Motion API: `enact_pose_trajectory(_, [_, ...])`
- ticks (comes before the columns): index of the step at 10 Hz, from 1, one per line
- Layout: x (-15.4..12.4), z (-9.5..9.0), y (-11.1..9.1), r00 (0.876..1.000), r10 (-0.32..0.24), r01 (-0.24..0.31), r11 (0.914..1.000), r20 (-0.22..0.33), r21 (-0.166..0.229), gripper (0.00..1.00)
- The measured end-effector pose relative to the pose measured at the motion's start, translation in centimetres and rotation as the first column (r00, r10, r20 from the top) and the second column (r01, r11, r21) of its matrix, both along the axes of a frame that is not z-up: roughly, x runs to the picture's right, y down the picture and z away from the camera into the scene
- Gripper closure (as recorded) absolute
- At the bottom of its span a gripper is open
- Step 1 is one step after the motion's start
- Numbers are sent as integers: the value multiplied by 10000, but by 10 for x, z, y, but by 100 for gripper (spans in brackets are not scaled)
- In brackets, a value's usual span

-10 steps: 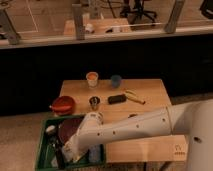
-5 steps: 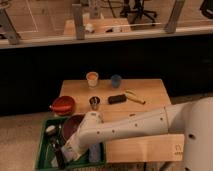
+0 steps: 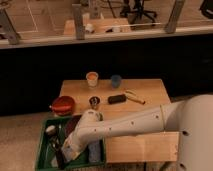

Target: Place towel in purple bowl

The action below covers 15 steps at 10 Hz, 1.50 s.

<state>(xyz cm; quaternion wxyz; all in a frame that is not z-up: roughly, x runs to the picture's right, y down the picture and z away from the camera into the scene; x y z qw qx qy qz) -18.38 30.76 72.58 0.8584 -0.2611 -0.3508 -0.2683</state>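
My gripper (image 3: 60, 151) is down inside the green bin (image 3: 44, 150) at the table's lower left, and the white arm runs into the bin from the right. The dull purple bowl (image 3: 71, 125) lies in the bin's back part, mostly covered by the arm, just above and right of the gripper. A bluish soft thing (image 3: 95, 150) that looks like the towel lies in the bin to the right of the arm. I cannot tell whether anything is in the gripper.
A glossy red bowl (image 3: 63, 104) sits on the table just behind the bin. Farther back on the wooden table (image 3: 150, 92) stand a tan cup (image 3: 92, 78), a blue cup (image 3: 116, 80), a small dark cup (image 3: 94, 102), a black object (image 3: 117, 99) and a banana (image 3: 134, 96). A white item (image 3: 50, 130) lies in the bin.
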Motion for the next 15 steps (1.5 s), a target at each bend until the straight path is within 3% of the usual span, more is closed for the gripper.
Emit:
enact_pose_trajectory(4, [-5,6,3,10000,-13,12,9999,-33,-139,43])
enact_pose_trajectory(10, [2,9,7,9998,190,-191,9994,-47,-281,98])
enact_pose_trajectory(13, [11,0,-2,9984,540,-544,9981,-169,-280,100])
enact_pose_trajectory(15, [21,-19,-15,9954,935,-938,9954,-193,-207,100])
